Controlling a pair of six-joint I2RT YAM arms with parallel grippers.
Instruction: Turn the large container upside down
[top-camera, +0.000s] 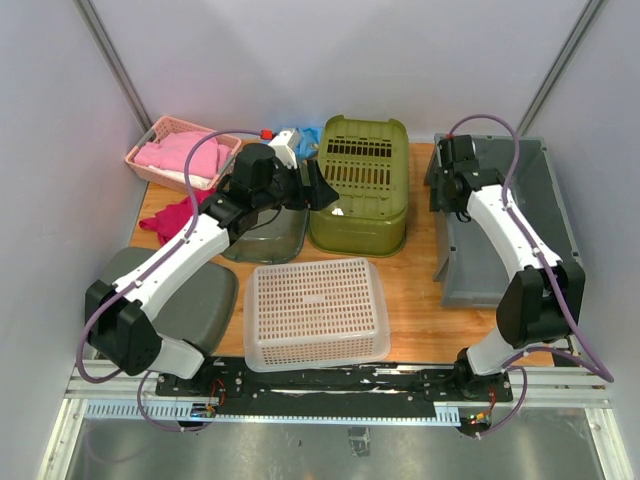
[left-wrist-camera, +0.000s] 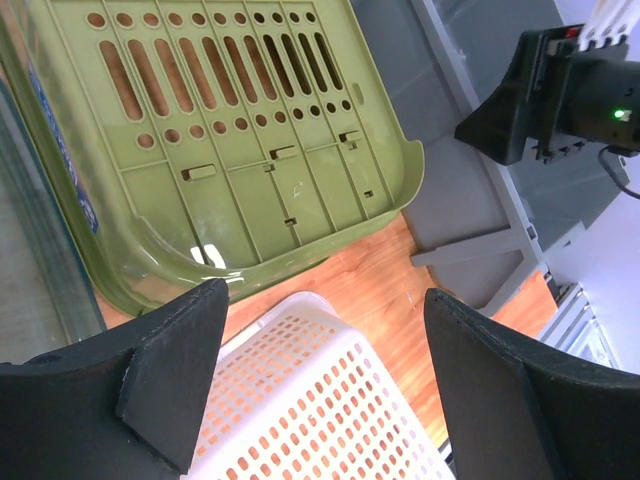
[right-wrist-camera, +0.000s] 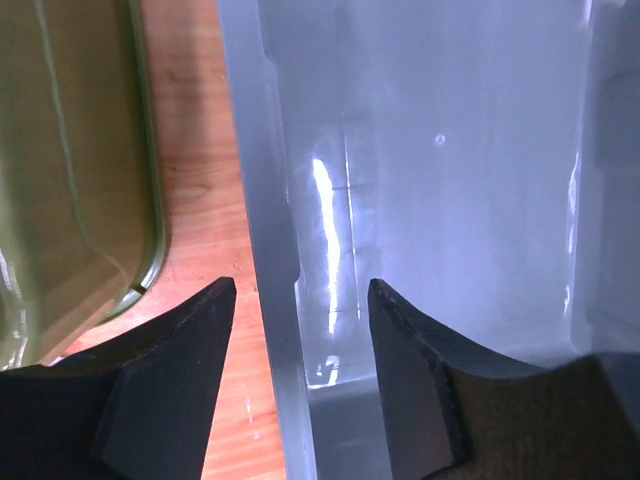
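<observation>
The large container (top-camera: 545, 215) is a light grey crate standing open side up at the right of the table; its inside (right-wrist-camera: 450, 150) looks bare. My right gripper (top-camera: 441, 190) hovers near the middle of its left wall. In the right wrist view the right gripper (right-wrist-camera: 300, 285) is open and straddles that wall's rim (right-wrist-camera: 262, 200), one finger over the wood outside and the other over the inside, with gaps on both sides. My left gripper (top-camera: 322, 186) is open and holds nothing; it hangs over the table middle (left-wrist-camera: 325, 295), away from the large container (left-wrist-camera: 470, 200).
An olive-green bin (top-camera: 360, 180) lies upside down just left of the large container, with a strip of wood between them. A white mesh basket (top-camera: 316, 312) lies upside down in front. A pink basket (top-camera: 180, 150), a red cloth (top-camera: 165, 220) and a clear bin (top-camera: 268, 238) sit at the left.
</observation>
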